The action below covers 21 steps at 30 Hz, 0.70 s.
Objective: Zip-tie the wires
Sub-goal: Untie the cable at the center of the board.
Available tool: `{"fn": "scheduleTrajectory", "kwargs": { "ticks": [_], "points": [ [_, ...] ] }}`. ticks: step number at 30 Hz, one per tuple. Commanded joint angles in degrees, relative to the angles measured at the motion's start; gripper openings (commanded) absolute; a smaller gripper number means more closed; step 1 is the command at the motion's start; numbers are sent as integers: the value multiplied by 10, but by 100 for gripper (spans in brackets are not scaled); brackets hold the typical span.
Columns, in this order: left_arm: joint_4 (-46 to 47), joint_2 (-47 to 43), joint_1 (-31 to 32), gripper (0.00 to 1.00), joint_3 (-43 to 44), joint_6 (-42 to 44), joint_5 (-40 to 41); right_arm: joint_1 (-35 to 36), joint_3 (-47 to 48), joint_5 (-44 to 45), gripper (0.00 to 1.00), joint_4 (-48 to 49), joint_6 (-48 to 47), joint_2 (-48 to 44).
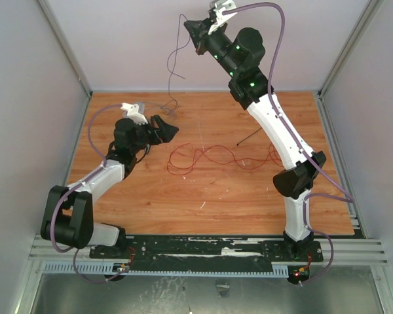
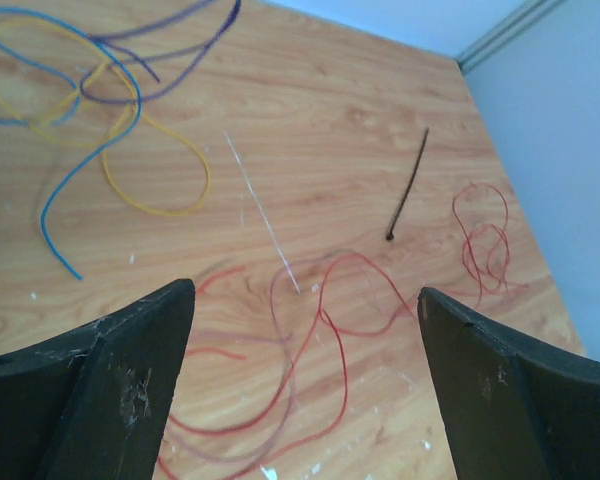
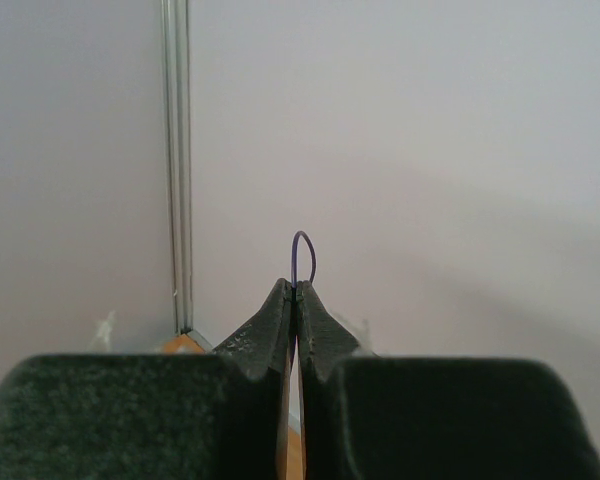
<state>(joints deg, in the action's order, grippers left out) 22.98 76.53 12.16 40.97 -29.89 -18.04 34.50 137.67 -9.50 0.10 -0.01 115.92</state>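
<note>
Lab test cell: white walls (image 1: 26, 98), aluminium rail (image 1: 367, 248), wooden tabletop (image 1: 216, 203)

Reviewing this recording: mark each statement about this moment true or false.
1. The right gripper is shut on a thin dark purple wire. True.
2. The left gripper is clamped on the thin red wires. False: its jaws stand wide open above them, holding nothing.
3. The thin black plastic zip tie lies on the wooden table, apart from both grippers. True.
4. The right gripper sits low against the tabletop. False: it is high above the table's far edge, with the wire dangling from it.
</note>
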Motion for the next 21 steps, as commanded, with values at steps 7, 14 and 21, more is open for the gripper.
{"fn": "scheduleTrajectory", "kwargs": {
  "ticks": [7, 14, 21],
  "points": [
    [58, 81, 5, 98, 97, 63, 151, 5, -15, -25, 0, -11, 2, -49],
    [21, 150, 5, 80, 161, 138, 165, 5, -20, -33, 0, -16, -3, -61],
    [22, 222, 5, 62, 222, 173, 146, 4, -47, -51, 0, -8, -1, -78]
  ]
}}
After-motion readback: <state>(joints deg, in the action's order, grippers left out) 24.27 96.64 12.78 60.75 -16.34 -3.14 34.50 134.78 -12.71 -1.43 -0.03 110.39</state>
